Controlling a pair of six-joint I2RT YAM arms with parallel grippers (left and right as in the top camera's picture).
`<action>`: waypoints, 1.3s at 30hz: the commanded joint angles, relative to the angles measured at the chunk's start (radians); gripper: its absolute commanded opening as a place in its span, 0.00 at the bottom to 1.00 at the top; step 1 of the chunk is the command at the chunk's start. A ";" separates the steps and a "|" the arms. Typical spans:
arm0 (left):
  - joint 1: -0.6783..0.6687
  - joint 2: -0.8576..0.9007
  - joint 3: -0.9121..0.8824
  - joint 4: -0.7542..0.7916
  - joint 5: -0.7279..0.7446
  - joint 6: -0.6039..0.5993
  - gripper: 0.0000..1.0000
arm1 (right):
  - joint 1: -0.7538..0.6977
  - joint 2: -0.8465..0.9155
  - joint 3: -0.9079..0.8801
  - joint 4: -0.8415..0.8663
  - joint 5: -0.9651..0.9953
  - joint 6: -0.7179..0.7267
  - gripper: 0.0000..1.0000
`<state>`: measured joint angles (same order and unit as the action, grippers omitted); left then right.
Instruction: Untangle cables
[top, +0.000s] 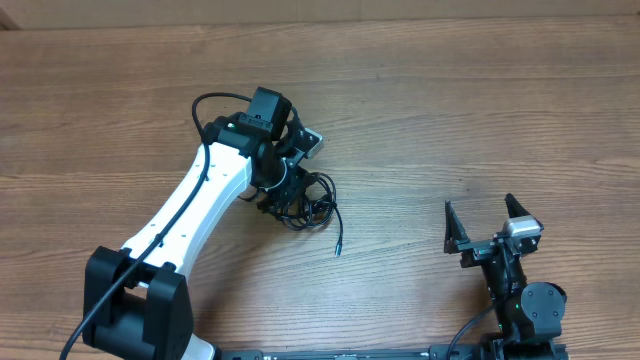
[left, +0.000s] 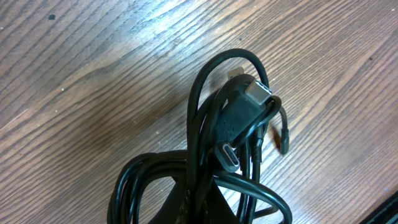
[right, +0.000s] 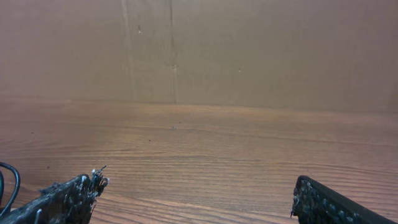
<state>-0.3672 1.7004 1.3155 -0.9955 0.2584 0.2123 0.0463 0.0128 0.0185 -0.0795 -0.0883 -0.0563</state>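
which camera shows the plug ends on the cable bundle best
Left wrist: the cables fill the lower middle of the frame, with silver-tipped plugs clear. Overhead shows a small bunch partly under the left gripper. Right wrist shows none clearly.

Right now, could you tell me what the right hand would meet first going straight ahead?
The way looks free: only bare table lies ahead of the right hand, up to the brown wall, though depth is unclear. The cables lie to its left.

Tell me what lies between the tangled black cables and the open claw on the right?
Only bare table, as the overhead view shows; a loose strand of the cables ends well short of the right gripper.
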 joint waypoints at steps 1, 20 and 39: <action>-0.006 0.005 0.025 0.004 -0.012 -0.011 0.04 | -0.003 -0.010 -0.010 0.002 0.013 0.000 1.00; -0.006 0.005 0.028 -0.002 0.031 -0.037 0.04 | -0.003 -0.010 -0.010 0.002 0.012 0.000 1.00; -0.006 0.005 0.126 -0.054 0.123 -0.037 0.04 | -0.003 -0.010 -0.010 0.023 0.121 -0.026 1.00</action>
<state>-0.3672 1.7004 1.4055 -1.0485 0.3347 0.1860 0.0463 0.0128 0.0185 -0.0742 0.0116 -0.0792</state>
